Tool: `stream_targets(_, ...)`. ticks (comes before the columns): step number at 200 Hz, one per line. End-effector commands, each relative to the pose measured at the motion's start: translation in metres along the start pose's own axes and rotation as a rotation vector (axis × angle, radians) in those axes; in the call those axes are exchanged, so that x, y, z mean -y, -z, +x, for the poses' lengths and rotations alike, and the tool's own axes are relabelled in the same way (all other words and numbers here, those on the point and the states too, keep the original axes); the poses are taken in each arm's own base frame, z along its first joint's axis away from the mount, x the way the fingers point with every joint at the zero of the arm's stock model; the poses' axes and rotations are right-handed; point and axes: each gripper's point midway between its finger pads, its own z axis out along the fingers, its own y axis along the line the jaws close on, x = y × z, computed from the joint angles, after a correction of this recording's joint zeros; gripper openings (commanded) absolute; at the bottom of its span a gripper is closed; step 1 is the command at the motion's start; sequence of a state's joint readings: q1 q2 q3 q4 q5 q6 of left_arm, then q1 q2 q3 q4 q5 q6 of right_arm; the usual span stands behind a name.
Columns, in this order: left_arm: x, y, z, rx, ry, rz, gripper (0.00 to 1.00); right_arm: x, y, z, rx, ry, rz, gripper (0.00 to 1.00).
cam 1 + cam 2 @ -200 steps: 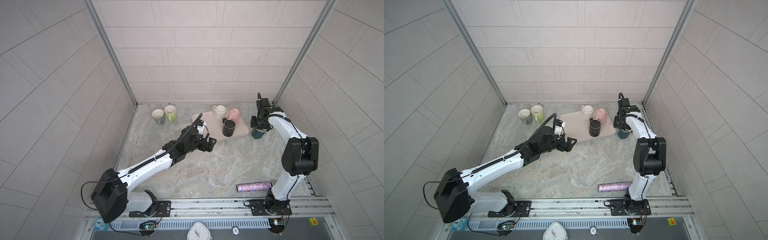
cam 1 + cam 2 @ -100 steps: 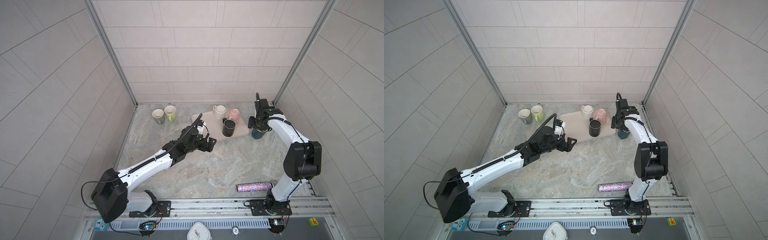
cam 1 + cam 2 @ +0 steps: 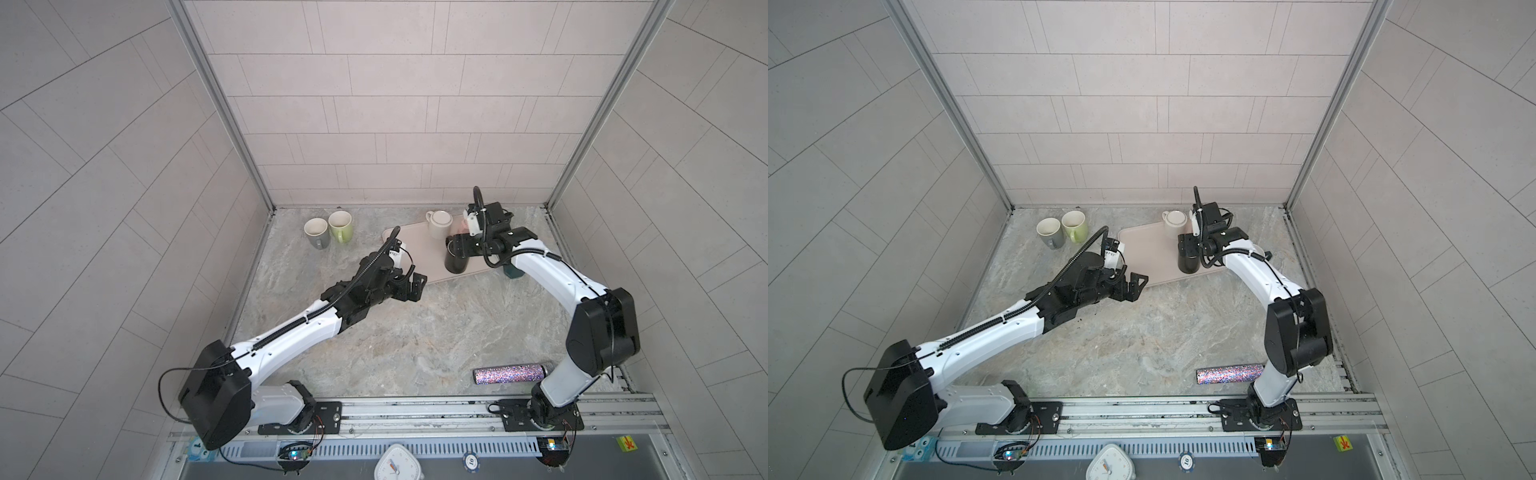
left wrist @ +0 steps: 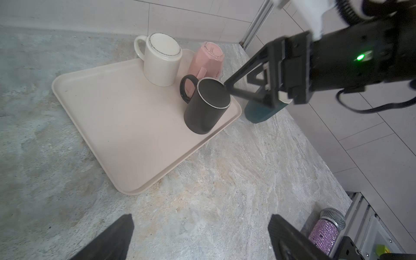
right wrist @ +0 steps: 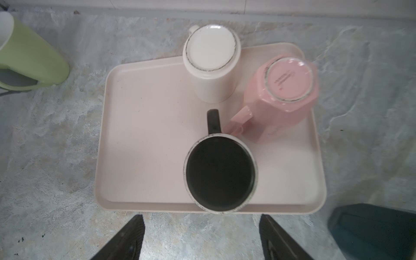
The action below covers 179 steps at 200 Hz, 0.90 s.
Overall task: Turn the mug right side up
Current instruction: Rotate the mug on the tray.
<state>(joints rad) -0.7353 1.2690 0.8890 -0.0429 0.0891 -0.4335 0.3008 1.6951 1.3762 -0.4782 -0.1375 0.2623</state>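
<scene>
Right now, right gripper [image 5: 201, 217] first: jaws wide apart, nothing between the fingers [image 5: 126, 238]. Hangs over the right part of the tray [image 5: 144, 135], fingertips up by the top of the black mug [image 5: 220, 173]. Grips nothing. Seen from the left wrist, puts one fingertip right at the mug's upturned base rim; cannot tell whether touching or just clear.

Black mug: stands upside down on the tray, toward its front right corner, flat base up with a pale unglazed ring around it, handle toward the back wall. Sits just ahead of the right fingertips in the right wrist view, not between them.

Left gripper [image 4: 200, 217]: jaws likewise fully apart, empty. Hovers above the bare table [image 3: 415, 340] just off the tray's front left edge, apart from every mug, aimed toward the tray.

Also on the tray: white mug [image 5: 211, 51] at the back edge and pink mug [image 5: 288, 78] beside it, both base up. Pink handle close to the black handle; contact not clear.

Off the tray: teal mug [image 5: 371, 229] on the table just beside the tray's right edge, partly hidden under the right arm in both top views; upright or not, cannot tell. Grey mug [image 3: 316, 232] and green mug [image 3: 340, 226] side by side near the back left corner, openings up. Glittery cylinder [image 3: 509, 373] on its side near the right arm's base.
</scene>
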Motion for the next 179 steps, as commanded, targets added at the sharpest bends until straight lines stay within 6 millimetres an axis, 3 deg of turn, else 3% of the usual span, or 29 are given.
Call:
stream_targets(1,-0.012,0.014,-0.004,0.037,0.003,-0.054,1.0,0.002,-0.011,-0.014,0.04,0.021,0.047,0.84)
stream_targets(37,-0.017,0.018,-0.001,0.044,-0.002,-0.071,1.0,0.011,-0.031,-0.009,-0.015,0.065,0.136,0.85)
stream_targets(83,-0.022,0.007,0.003,0.025,-0.003,-0.086,1.0,0.023,-0.05,0.0,-0.063,0.09,0.215,0.85)
stream_targets(179,-0.037,-0.008,0.008,0.001,0.023,-0.11,1.0,0.012,-0.078,0.003,-0.172,0.129,0.162,0.84)
